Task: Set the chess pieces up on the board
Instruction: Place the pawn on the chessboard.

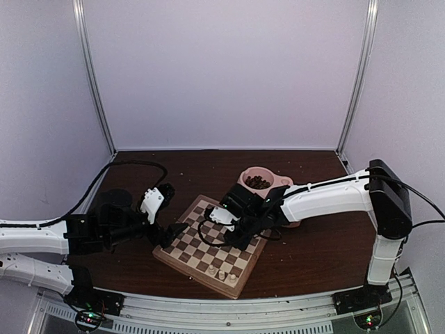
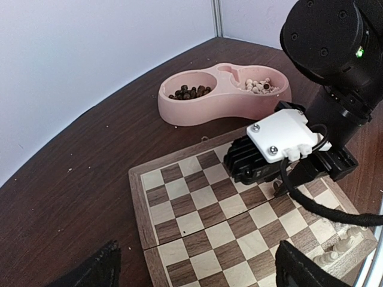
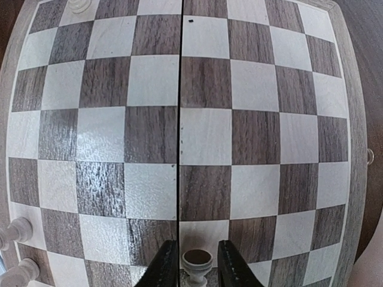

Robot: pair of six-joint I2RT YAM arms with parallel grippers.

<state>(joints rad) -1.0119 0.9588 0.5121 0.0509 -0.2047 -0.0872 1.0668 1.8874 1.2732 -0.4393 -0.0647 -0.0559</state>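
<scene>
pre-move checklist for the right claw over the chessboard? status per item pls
1. Pale piece upright inside right claw: no, tipped.
2. Firm grip on it: cannot tell.
3. Left claw open, at the edge of the board: ok.
4. Placed pieces on the near row standing: ok.
5. Spare pale pieces in pink bowl: ok.
</scene>
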